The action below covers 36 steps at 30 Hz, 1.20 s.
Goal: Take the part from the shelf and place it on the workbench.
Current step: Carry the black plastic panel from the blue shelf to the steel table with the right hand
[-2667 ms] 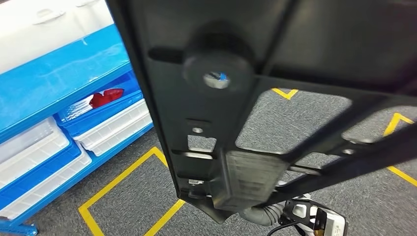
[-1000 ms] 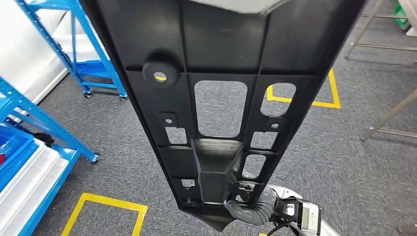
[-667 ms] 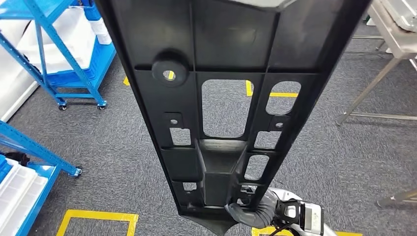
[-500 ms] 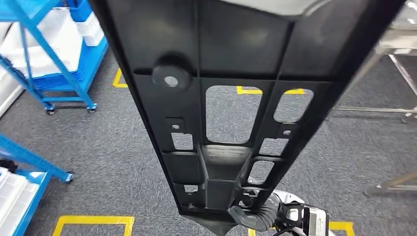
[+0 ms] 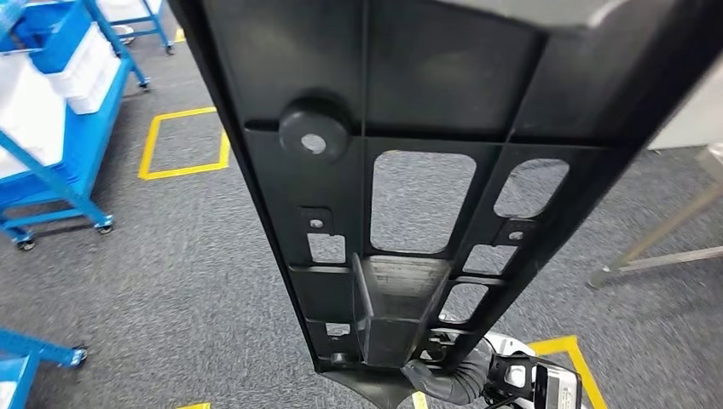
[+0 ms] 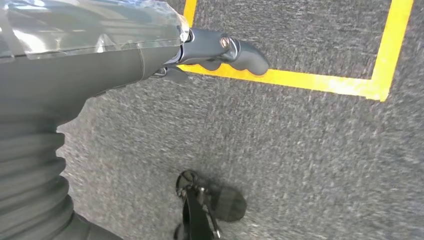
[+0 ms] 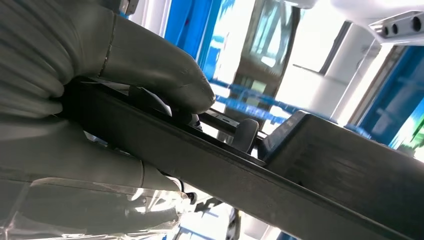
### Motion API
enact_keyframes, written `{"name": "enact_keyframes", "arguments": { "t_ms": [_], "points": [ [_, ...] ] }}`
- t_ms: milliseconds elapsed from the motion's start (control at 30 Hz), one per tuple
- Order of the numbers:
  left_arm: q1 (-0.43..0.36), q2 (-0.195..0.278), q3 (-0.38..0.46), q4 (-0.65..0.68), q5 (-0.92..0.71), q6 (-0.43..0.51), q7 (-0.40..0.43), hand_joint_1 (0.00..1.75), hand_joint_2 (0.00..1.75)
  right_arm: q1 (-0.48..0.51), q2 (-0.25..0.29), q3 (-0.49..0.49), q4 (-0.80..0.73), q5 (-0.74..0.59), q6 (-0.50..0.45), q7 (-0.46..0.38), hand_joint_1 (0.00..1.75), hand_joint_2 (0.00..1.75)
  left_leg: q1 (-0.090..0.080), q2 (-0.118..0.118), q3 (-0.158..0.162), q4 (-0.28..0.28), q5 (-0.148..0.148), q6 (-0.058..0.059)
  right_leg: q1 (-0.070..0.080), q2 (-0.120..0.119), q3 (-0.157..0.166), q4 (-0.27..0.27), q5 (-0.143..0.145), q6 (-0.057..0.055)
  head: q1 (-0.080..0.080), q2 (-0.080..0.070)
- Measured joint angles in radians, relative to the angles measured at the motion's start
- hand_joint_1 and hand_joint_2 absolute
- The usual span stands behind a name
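The right hand [image 7: 100, 125] grips the lower end of the black plastic part [image 5: 392, 196], holding it upright above the grey carpet [image 5: 170, 256]. The left hand [image 6: 150, 50] hangs over the carpet, holding nothing, fingers apart. A blue shelf [image 5: 51, 128] stands left of the part.

The right hand [image 7: 100, 125] is gripping the lower edge of the part [image 5: 401, 170], with its grey thumb lying over one face and the palm against the other. The right wrist, low and near the body, is holding the part upright. The left hand [image 6: 150, 55] is hanging above the floor, holding nothing, one dark finger [image 6: 240, 52] extended.
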Motion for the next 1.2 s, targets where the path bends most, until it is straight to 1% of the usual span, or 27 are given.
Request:
{"name": "enact_keyframes", "arguments": {
  "t_ms": [33, 67, 100, 133, 167, 233, 267, 300, 367, 400, 433, 500, 567, 600, 633, 667, 733, 767, 800, 867, 900, 967, 1000, 1067, 1100, 1133, 1200],
  "points": [
    [0.002, 0.0, 0.0, 0.0, -0.005, -0.001, 0.004, 0.0, 1.75, 0.002, 0.0, 0.0, 0.0, 0.004, -0.007, 0.0, 1.75, 1.75, 0.0, -0.008, -0.029, 0.063, -0.025, 0.001, 0.002, 0.013, -0.002, 0.0, 0.002, -0.002, 0.0, 0.0],
    [0.004, -0.001, 0.001, 0.0, -0.012, -0.003, 0.008, 0.0, 1.75, 0.004, 0.0, 0.0, 0.0, 0.008, -0.015, 0.0, 1.75, 1.75, -0.001, -0.012, -0.048, 0.102, -0.032, 0.004, 0.005, 0.027, -0.004, 0.0, 0.003, -0.003, 0.0, 0.0],
    [0.005, -0.002, 0.0, 0.0, -0.019, -0.004, 0.01, 0.0, 1.75, 0.007, 0.0, 0.0, -0.001, 0.013, -0.024, 0.0, 1.75, 1.75, -0.002, -0.014, -0.049, 0.101, -0.018, 0.009, 0.008, 0.041, -0.004, 0.0, 0.004, -0.004, 0.0, 0.0],
    [0.005, -0.002, 0.0, 0.0, -0.026, -0.006, 0.011, 0.0, 1.75, 0.009, 0.0, 0.0, -0.003, 0.017, -0.031, 0.0, 1.75, 1.75, -0.004, -0.019, -0.034, 0.065, 0.012, 0.017, 0.011, 0.055, -0.004, 0.0, 0.005, -0.004, 0.0, 0.0],
    [0.004, -0.003, 0.0, 0.0, -0.032, -0.006, 0.011, 0.0, 1.75, 0.01, 0.0, -0.001, -0.006, 0.02, -0.037, 0.0, 1.75, 1.75, -0.007, -0.035, -0.005, -0.002, 0.052, 0.028, 0.014, 0.069, -0.003, 0.0, 0.007, -0.003, 0.0, 0.0],
    [0.005, -0.001, -0.001, 0.0, -0.038, -0.007, 0.011, 0.0, 1.75, 0.011, 0.0, -0.001, -0.013, 0.023, -0.043, 0.0, 1.75, 1.75, -0.01, -0.094, 0.046, -0.125, 0.104, 0.051, 0.014, 0.093, -0.003, -0.001, 0.011, 0.001, 0.0, 0.0],
    [0.007, 0.0, -0.002, 0.0, -0.039, -0.007, 0.011, 0.0, 1.75, 0.011, 0.0, -0.001, -0.015, 0.024, -0.044, 0.0, 1.75, 1.75, -0.011, -0.116, 0.06, -0.16, 0.114, 0.058, 0.01, 0.105, -0.006, -0.002, 0.015, 0.006, 0.0, 0.0],
    [0.007, 0.001, -0.002, 0.0, -0.04, -0.007, 0.012, 0.0, 1.75, 0.012, 0.0, -0.001, -0.016, 0.024, -0.044, 0.0, 1.75, 1.75, -0.013, -0.125, 0.064, -0.171, 0.113, 0.062, 0.006, 0.118, -0.01, -0.004, 0.019, 0.012, 0.0, 0.0],
    [0.004, 0.001, -0.002, 0.0, -0.04, -0.011, 0.012, 0.0, 1.75, 0.015, -0.001, -0.002, -0.017, 0.025, -0.044, 0.0, 1.75, 1.75, -0.015, -0.103, 0.071, -0.189, 0.124, 0.064, 0.001, 0.137, -0.014, -0.014, 0.03, 0.027, 0.0, 0.0],
    [0.001, 0.0, -0.002, 0.0, -0.039, -0.016, 0.012, 0.0, 1.75, 0.016, -0.001, -0.003, -0.018, 0.025, -0.044, 0.0, 1.75, 1.75, -0.013, -0.091, 0.076, -0.202, 0.133, 0.065, 0.003, 0.125, -0.017, -0.014, 0.028, 0.032, 0.0, 0.0],
    [-0.002, -0.001, -0.002, 0.0, -0.039, -0.022, 0.012, 0.0, 1.75, 0.014, -0.001, -0.005, -0.018, 0.027, -0.045, 0.0, 1.75, 1.75, -0.011, -0.076, 0.08, -0.215, 0.141, 0.068, 0.007, 0.1, -0.026, 0.002, 0.014, 0.034, 0.0, 0.0],
    [-0.005, -0.007, -0.002, 0.0, -0.038, -0.031, 0.017, 0.0, 1.75, 0.008, 0.002, -0.006, -0.015, 0.033, -0.047, 0.0, 1.75, 1.75, -0.009, -0.046, 0.082, -0.227, 0.15, 0.072, 0.011, 0.039, -0.068, 0.098, -0.049, 0.034, 0.001, 0.0],
    [-0.004, -0.013, -0.002, 0.0, -0.038, -0.031, 0.026, 0.0, 1.75, 0.007, 0.006, -0.006, -0.008, 0.04, -0.053, 0.0, 1.75, 1.75, -0.011, -0.014, 0.077, -0.224, 0.15, 0.073, 0.007, 0.016, -0.117, 0.219, -0.102, 0.039, 0.001, 0.0],
    [-0.005, -0.016, -0.002, 0.0, -0.038, -0.029, 0.03, 0.0, 1.75, 0.008, 0.008, -0.005, -0.005, 0.043, -0.056, 0.0, 1.75, 1.75, -0.011, 0.002, 0.074, -0.221, 0.149, 0.073, 0.005, 0.011, -0.122, 0.242, -0.104, 0.042, 0.0, 0.0],
    [-0.006, -0.02, -0.002, 0.0, -0.038, -0.027, 0.031, 0.0, 1.75, 0.008, 0.008, -0.005, -0.002, 0.046, -0.059, 0.0, 1.75, 1.75, -0.011, 0.017, 0.072, -0.217, 0.147, 0.071, 0.003, 0.005, -0.107, 0.223, -0.088, 0.044, 0.0, 0.0],
    [-0.007, -0.023, -0.002, 0.0, -0.037, -0.024, 0.032, 0.0, 1.75, 0.008, 0.008, -0.004, 0.001, 0.049, -0.062, 0.0, 1.75, 1.75, -0.011, 0.03, 0.071, -0.212, 0.144, 0.068, 0.001, -0.008, -0.07, 0.166, -0.06, 0.046, 0.0, 0.0],
    [-0.01, -0.03, -0.001, 0.0, -0.036, -0.017, 0.032, 0.0, 1.75, 0.008, 0.008, -0.004, 0.007, 0.052, -0.063, 0.0, 1.75, 1.75, -0.014, 0.052, 0.07, -0.198, 0.134, 0.059, 0.005, -0.057, 0.006, 0.034, -0.023, 0.043, 0.0, 0.0],
    [-0.011, -0.033, -0.001, 0.0, -0.035, -0.013, 0.032, 0.0, 1.75, 0.007, 0.008, -0.003, 0.01, 0.053, -0.063, 0.0, 1.75, 1.75, -0.016, 0.062, 0.07, -0.191, 0.129, 0.053, 0.008, -0.072, 0.027, -0.005, -0.015, 0.039, 0.0, 0.0],
    [-0.012, -0.035, 0.0, 0.0, -0.034, -0.01, 0.032, 0.0, 1.75, 0.007, 0.008, -0.002, 0.012, 0.054, -0.062, 0.0, 1.75, 1.75, -0.018, 0.071, 0.07, -0.187, 0.126, 0.047, 0.011, -0.078, 0.033, -0.019, -0.017, 0.034, 0.0, 0.0],
    [-0.014, -0.038, 0.001, 0.0, -0.034, -0.005, 0.033, 0.0, 1.75, 0.008, 0.008, 0.0, 0.016, 0.054, -0.062, 0.0, 1.75, 1.75, -0.018, 0.091, 0.072, -0.186, 0.123, 0.038, 0.013, -0.054, 0.028, -0.017, -0.012, 0.023, 0.0, 0.0],
    [-0.016, -0.039, 0.001, 0.0, -0.034, -0.004, 0.033, 0.0, 1.75, 0.008, 0.006, 0.0, 0.018, 0.054, -0.062, 0.0, 1.75, 1.75, -0.016, 0.087, 0.072, -0.182, 0.117, 0.032, 0.012, -0.044, 0.026, -0.019, -0.009, 0.017, 0.0, 0.0],
    [-0.017, -0.042, 0.001, 0.0, -0.034, -0.003, 0.033, 0.0, 1.75, 0.007, 0.003, 0.001, 0.019, 0.054, -0.062, 0.0, 1.75, 1.75, -0.011, 0.047, 0.051, -0.128, 0.073, 0.021, 0.008, -0.024, 0.021, -0.023, -0.002, 0.007, 0.0, 0.0],
    [-0.017, -0.043, 0.002, 0.0, -0.034, -0.003, 0.033, 0.0, 1.75, 0.007, 0.002, 0.001, 0.02, 0.054, -0.062, 0.0, 1.75, 1.75, -0.009, 0.019, 0.026, -0.069, 0.037, 0.016, 0.008, -0.014, 0.018, -0.024, 0.001, 0.003, 0.0, 0.0],
    [-0.012, -0.044, 0.002, 0.0, -0.034, -0.003, 0.032, 0.0, 1.75, 0.007, 0.001, 0.001, 0.025, 0.054, -0.062, 0.0, 1.75, 1.75, -0.009, -0.007, -0.031, 0.061, -0.02, 0.013, 0.01, 0.01, 0.014, -0.024, 0.004, -0.001, 0.0, 0.0],
    [-0.01, -0.045, 0.003, 0.0, -0.033, -0.003, 0.031, 0.0, 1.75, 0.007, 0.001, 0.002, 0.028, 0.054, -0.062, 0.0, 1.75, 1.75, -0.009, -0.011, -0.047, 0.096, -0.026, 0.014, 0.012, 0.023, 0.013, -0.024, 0.006, -0.002, 0.0, 0.0],
    [-0.009, -0.047, 0.003, 0.0, -0.033, -0.005, 0.028, 0.0, 1.75, 0.007, 0.001, 0.002, 0.031, 0.054, -0.062, 0.0, 1.75, 1.75, -0.009, -0.014, -0.046, 0.091, -0.009, 0.018, 0.014, 0.037, 0.013, -0.023, 0.007, -0.002, 0.0, 0.0],
    [-0.009, -0.052, 0.004, 0.0, -0.03, -0.009, 0.018, 0.0, 1.75, 0.007, 0.001, 0.003, 0.036, 0.053, -0.062, 0.0, 1.75, 1.75, -0.011, -0.039, 0.005, -0.024, 0.065, 0.032, 0.016, 0.063, 0.015, -0.023, 0.01, 0.0, 0.0, 0.0]
  ]
}}
